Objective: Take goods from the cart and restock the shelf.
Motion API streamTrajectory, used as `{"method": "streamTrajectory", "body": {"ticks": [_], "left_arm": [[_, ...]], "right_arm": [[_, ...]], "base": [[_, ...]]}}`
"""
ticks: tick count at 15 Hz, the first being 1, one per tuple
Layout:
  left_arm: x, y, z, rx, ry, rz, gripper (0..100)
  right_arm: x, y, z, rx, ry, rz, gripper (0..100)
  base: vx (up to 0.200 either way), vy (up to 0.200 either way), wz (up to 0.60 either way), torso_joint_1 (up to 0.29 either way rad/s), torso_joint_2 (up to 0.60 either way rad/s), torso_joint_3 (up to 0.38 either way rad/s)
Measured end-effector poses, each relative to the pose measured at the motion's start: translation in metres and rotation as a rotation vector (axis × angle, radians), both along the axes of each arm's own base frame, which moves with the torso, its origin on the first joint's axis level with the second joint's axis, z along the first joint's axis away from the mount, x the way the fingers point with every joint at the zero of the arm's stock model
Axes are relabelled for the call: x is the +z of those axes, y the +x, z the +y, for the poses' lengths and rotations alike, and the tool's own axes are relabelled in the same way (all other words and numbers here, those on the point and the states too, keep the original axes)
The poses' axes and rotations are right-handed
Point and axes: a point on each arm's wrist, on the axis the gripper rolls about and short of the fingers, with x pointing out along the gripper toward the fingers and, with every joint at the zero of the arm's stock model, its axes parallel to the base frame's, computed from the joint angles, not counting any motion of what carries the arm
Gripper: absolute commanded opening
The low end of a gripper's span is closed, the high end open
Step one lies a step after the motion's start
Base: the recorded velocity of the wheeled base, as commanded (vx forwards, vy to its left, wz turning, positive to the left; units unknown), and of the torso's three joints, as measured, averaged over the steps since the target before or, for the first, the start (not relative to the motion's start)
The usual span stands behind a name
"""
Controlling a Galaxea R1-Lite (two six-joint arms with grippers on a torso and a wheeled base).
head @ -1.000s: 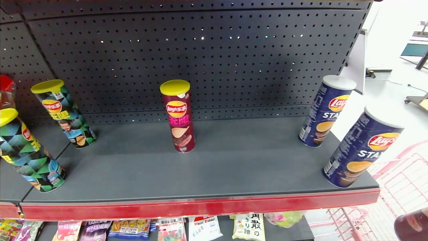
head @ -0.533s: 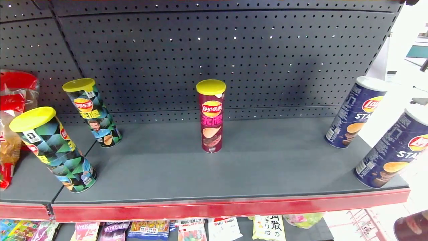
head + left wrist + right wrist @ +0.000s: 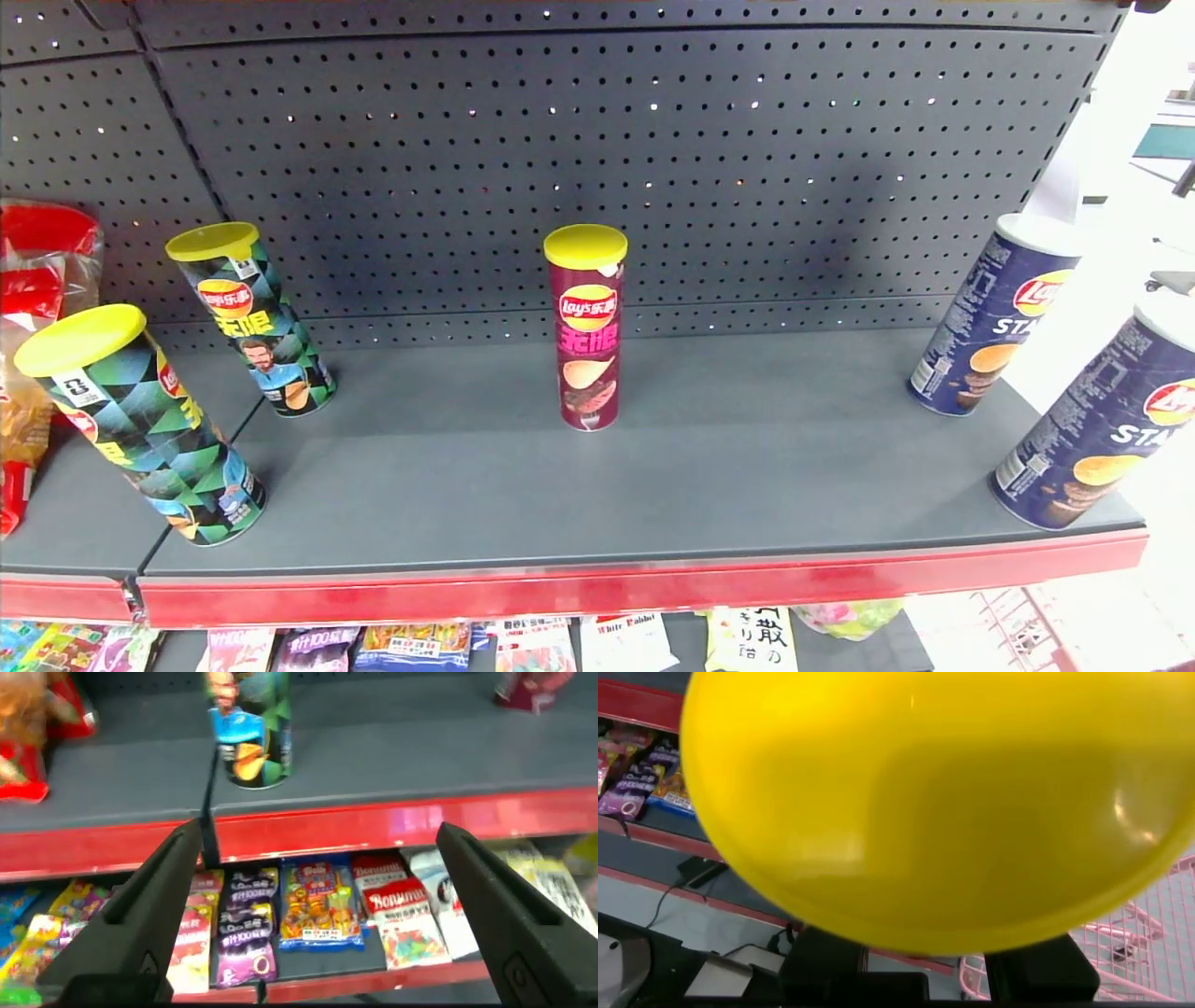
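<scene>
We are observing the right gripper [image 3: 934,963] holding a yellow-lidded chip can [image 3: 934,803] upright, lid toward the wrist camera. Its two dark fingers [image 3: 828,969] are showing from behind the lid's rim, one on each side, so the can body is sitting between them and they are closing on it; the lid is hiding the contact itself. This can is hanging in front of the shelving, beside the pink cart [image 3: 1148,943] and apart from the shelf [image 3: 653,485]. The left gripper [image 3: 318,831] is holding nothing, its fingers [image 3: 140,915] spread wide, and it is facing the shelf's red front lip [image 3: 597,588] with snack packets [image 3: 318,905] lying on the tier beneath. On the shelf, a maroon chip can [image 3: 588,327] is standing upright near the middle, toward the pegboard back panel [image 3: 597,168]. Two teal-patterned cans [image 3: 250,322] are standing at the robot's left, one at the back and one near the front edge. Two navy cans [image 3: 994,313] are standing likewise at the right end.
</scene>
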Motion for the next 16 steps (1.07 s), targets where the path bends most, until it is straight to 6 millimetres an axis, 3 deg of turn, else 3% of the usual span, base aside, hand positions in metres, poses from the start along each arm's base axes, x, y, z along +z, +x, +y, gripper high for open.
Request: {"method": "streamTrajectory", "body": {"ticks": [2,4,6,8,12,16], "left_arm": [[0.001,0.001,-0.001,-0.068,0.037,0.011,100],[0.019,0.000,-0.002,-0.133,0.005,-0.012,100],[0.057,0.005,-0.003,-0.198,-0.028,-0.020,100],[0.093,0.022,-0.006,-0.311,-0.033,0.007,100],[0.130,0.091,-0.021,-0.529,-0.006,0.079,100],[0.133,0.161,-0.054,-0.736,0.003,0.154,100]], "right_arm": [[-0.014,-0.003,0.000,0.014,0.004,-0.007,0],[-0.025,-0.002,0.000,0.038,0.014,-0.032,0],[-0.031,-0.003,0.001,0.077,0.023,-0.031,0],[-0.032,-0.003,0.001,0.079,0.024,-0.032,0],[-0.033,-0.003,0.001,0.071,0.023,-0.036,0],[-0.033,-0.003,0.001,0.070,0.024,-0.036,0]], "base": [[0.000,0.000,0.00,0.000,0.00,0.000],[0.000,0.000,0.00,0.000,0.00,0.000],[0.000,0.000,0.00,0.000,0.00,0.000],[0.000,0.000,0.00,0.000,0.00,0.000],[0.000,0.000,0.00,0.000,0.00,0.000],[0.000,0.000,0.00,0.000,0.00,0.000]]}}
